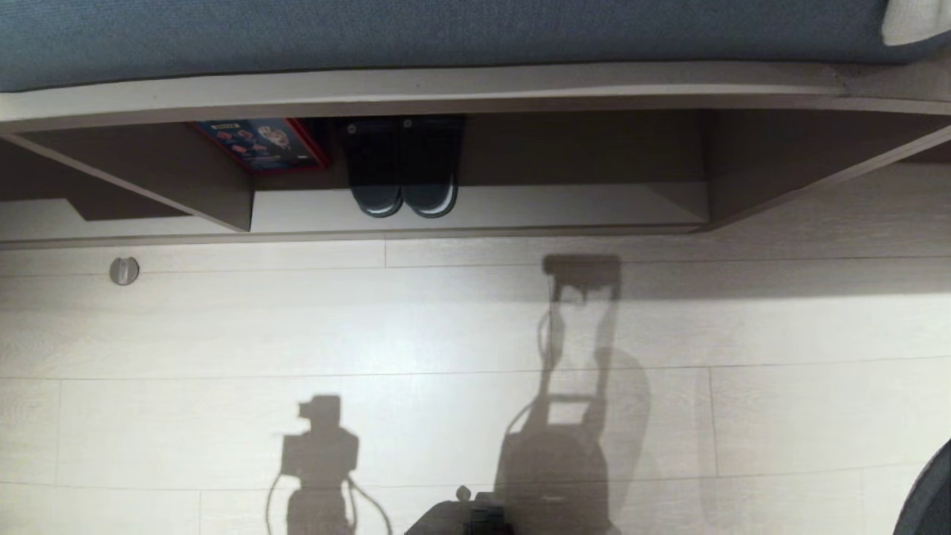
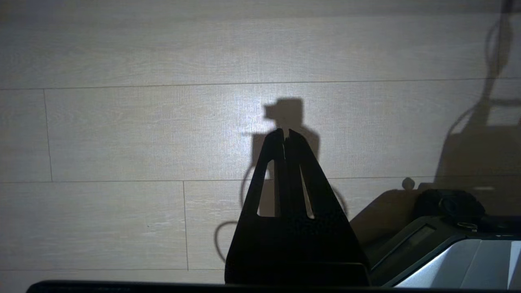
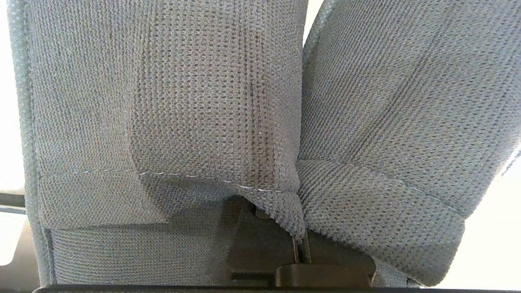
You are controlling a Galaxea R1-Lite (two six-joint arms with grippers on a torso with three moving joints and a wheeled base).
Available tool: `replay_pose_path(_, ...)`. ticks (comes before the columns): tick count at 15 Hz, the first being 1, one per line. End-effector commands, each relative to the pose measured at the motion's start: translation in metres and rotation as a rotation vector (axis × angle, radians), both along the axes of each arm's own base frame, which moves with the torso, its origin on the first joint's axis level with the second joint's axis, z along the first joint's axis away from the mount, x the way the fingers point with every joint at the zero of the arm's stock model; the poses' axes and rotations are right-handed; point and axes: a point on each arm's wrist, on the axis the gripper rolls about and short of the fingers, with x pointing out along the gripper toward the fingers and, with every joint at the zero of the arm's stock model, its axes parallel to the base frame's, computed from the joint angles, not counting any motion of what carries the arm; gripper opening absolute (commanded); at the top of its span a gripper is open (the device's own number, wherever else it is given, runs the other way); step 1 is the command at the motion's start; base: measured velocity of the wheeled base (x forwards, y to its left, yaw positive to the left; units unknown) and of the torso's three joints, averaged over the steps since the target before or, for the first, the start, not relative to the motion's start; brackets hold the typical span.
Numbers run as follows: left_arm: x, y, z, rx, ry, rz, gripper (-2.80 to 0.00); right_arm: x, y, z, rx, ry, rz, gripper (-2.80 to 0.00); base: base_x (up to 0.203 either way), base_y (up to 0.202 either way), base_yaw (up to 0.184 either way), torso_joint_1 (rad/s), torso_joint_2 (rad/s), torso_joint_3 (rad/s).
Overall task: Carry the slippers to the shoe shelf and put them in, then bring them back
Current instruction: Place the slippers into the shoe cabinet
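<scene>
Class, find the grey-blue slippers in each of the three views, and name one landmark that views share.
Head view: not in it; only a black pair sits in the shelf.
Left wrist view: not in it; the left gripper hangs shut over the floor.
Right wrist view: the slippers fill the picture, pinched in the right gripper.
Shared landmark: the pale plank floor, in the head and left wrist views.
</scene>
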Motion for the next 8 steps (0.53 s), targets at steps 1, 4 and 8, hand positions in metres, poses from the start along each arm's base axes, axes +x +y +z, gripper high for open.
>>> replay_pose_path(1,0.0001,0.0,-0.0001,0.0,0.001,0.001,-2.8,0.0001,0.0,0.0,-0.001,0.001,0.001,-2.8,0.0,0.0,0.0,0.001,0.01,-0.203)
replay_pose_path(4,0.0001,0.0,0.0,0.0,0.001,0.001,-2.8,0.0001,0.0,0.0,-0.001,0.001,0.001,-2.8,0.0,0.0,0.0,0.009,0.0,-0.193)
replay_pose_path(8,0.0001,0.0,0.0,0.0,0.001,0.002,-2.8,0.0001,0.0,0.0,-0.001,0.001,0.001,-2.8,0.0,0.0,0.0,0.002,0.0,-0.197)
